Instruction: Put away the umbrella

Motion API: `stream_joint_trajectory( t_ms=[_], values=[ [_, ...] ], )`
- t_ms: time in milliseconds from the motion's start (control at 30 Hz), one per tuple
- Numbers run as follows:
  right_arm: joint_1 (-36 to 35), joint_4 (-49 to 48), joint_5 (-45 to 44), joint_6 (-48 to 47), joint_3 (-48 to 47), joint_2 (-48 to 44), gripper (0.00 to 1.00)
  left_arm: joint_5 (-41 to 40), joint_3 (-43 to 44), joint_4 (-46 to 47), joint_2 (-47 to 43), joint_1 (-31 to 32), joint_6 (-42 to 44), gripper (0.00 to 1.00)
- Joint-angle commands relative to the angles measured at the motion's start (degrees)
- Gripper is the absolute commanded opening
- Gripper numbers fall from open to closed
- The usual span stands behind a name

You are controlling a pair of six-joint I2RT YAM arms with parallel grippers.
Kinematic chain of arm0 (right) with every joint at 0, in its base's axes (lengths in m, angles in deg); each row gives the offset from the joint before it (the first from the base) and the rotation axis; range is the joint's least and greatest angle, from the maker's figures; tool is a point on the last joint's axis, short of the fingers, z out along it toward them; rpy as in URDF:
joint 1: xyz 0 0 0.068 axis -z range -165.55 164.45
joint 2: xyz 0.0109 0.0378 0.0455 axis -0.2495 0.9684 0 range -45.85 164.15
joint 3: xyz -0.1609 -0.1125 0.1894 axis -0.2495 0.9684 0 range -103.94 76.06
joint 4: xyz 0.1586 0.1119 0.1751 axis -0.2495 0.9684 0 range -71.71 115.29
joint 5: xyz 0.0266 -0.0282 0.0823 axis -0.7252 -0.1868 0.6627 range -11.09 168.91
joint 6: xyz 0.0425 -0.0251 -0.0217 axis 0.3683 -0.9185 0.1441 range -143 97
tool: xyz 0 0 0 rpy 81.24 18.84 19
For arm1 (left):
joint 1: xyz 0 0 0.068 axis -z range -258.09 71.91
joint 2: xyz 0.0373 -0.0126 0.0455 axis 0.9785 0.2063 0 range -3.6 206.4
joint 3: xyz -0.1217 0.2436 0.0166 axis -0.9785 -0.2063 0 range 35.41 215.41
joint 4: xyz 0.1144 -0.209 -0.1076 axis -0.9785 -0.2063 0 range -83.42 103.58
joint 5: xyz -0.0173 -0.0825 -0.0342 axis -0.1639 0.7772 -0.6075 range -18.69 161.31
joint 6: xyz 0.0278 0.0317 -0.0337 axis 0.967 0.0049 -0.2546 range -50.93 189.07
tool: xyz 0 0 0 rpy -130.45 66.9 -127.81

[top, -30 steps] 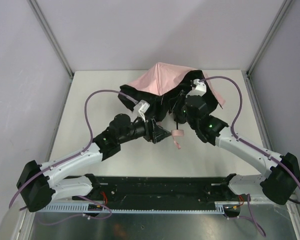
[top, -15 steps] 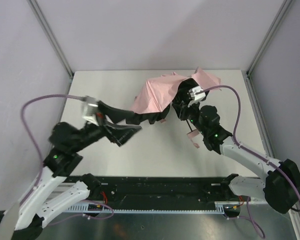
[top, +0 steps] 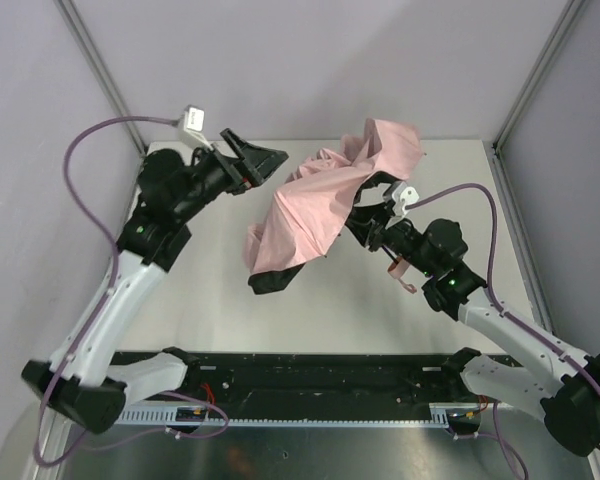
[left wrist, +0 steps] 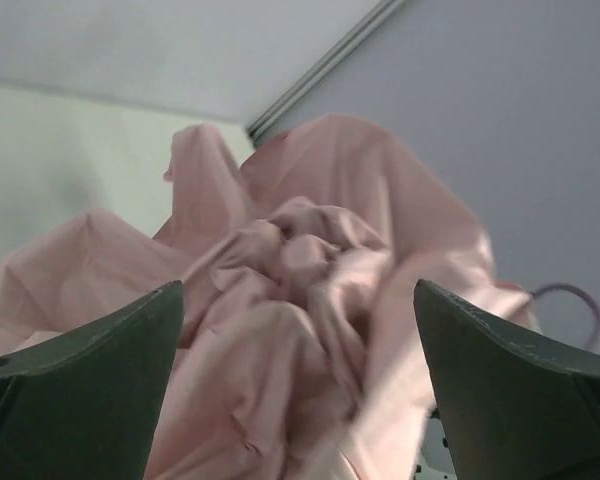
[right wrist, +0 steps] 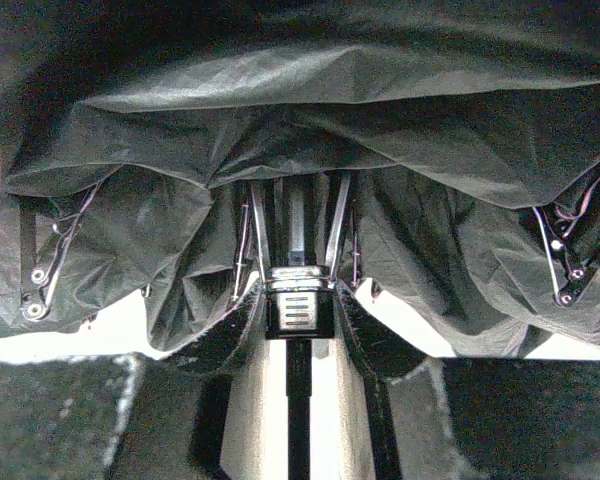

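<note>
Umbrella [top: 325, 200], top cam: pink canopy crumpled and half collapsed over mid-table [top: 210, 300]. Right gripper [top: 372, 215] reaches under its right side. Left gripper [top: 270, 165] is raised at far left, apart from the fabric. Left wrist cam: fingers [left wrist: 80, 390] spread wide, pink folds ahead, untouched. Right wrist cam: fingers [right wrist: 220, 345] pinch the black shaft [right wrist: 298, 225] under dark lining w/ ribs [right wrist: 252, 225].

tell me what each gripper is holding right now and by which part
The right gripper holds the umbrella by its black shaft, one finger on each side. The left gripper is open and holds nothing.
</note>
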Motion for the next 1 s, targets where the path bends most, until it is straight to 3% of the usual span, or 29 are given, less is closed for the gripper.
stream_joint_trajectory(
  t_ms=[0,100,233,367,567,633,867,900,967],
  values=[
    [-0.32,-5.65,3.95,-1.22,-1.19,-0.49,0.0,6.8,2.78,-0.99,4.62,-2.63,-7.61,1.0],
    [-0.3,-6.45,4.45,-1.05,-1.19,-0.16,0.0,11.89,1.77,0.92,7.27,-2.3,-8.19,1.0],
    [-0.33,-7.07,5.53,-0.77,-1.19,0.28,0.0,11.97,-3.85,5.95,7.17,-0.81,-9.08,0.99],
    [-0.81,-7.26,6.51,-0.67,-1.19,0.51,0.0,14.26,-8.3,17.32,9.15,1.66,-12.01,1.0],
    [-2.09,-7.22,6.81,-1.51,-1.19,0.17,0.0,20.44,-5.11,21.23,16.51,4.15,-12.6,0.98],
    [-2.3,-6.56,7.26,-1.87,-1.19,-0.05,0.0,21.37,-4.74,22.2,17.05,4.21,-11.68,0.87],
    [-6.05,1.31,0.94,-4.12,-1.19,-1.51,0.01,24.58,-3.73,24.83,17.46,3.95,-6.57,0.2],
    [-6.42,3.06,-0.85,-3.04,-1.19,-1.93,0.08,24.86,-4.07,25.53,17.3,3.87,-5.66,0.13],
    [-6.87,6.86,-4.21,1.05,-1.23,-2.9,0.4,25.55,-4.81,26.88,16.66,3.46,-3.68,0.04]
  ],
)
